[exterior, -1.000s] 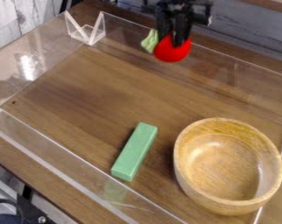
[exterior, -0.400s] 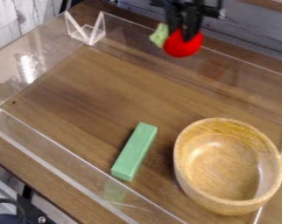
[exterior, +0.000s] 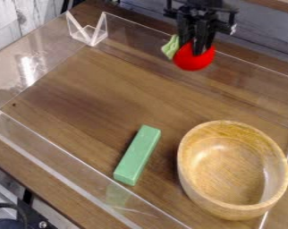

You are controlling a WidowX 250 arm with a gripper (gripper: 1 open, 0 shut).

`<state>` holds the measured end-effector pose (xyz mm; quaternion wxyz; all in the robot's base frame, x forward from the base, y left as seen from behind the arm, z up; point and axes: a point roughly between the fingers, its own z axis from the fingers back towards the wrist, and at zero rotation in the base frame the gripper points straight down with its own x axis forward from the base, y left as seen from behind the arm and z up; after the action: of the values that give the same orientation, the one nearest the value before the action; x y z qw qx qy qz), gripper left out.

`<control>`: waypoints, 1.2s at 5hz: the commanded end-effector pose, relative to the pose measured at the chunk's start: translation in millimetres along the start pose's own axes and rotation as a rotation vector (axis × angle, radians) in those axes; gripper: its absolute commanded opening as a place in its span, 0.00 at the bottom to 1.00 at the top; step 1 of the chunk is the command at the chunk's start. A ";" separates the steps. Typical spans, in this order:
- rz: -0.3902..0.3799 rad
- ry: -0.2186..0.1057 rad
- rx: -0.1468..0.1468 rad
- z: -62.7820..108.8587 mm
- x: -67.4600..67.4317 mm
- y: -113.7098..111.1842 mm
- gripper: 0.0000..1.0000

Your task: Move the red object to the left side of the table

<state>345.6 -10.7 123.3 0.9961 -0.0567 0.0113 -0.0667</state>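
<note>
The red object (exterior: pixel 193 58), a small round toy fruit with a green leafy tip, hangs above the far side of the table (exterior: pixel 98 98). My gripper (exterior: pixel 199 45) comes down from the top edge and is shut on the red object, its dark fingers pinching it from above. The fruit is lifted off the wood, near the back acrylic wall, right of centre.
A green rectangular block (exterior: pixel 137 154) lies near the front centre. A large wooden bowl (exterior: pixel 235 168) stands at the front right. Low clear acrylic walls edge the tabletop, with a small clear stand (exterior: pixel 87 29) at the back left.
My gripper has carried the red fruit to the right along the back edge, and it now hangs slightly lower than a moment ago.
</note>
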 end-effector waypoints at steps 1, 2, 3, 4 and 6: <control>0.033 -0.058 0.002 9.9 7.5 1.6 0.00; 0.074 -0.060 -0.003 2.6 12.9 3.6 0.00; 0.066 -0.066 -0.009 9.2 12.5 18.3 0.00; 0.100 -0.087 -0.007 25.7 4.7 36.4 0.00; 0.151 -0.116 -0.010 49.6 -4.3 62.9 0.00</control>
<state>348.1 53.7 136.1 0.9972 -0.0725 0.0032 0.0167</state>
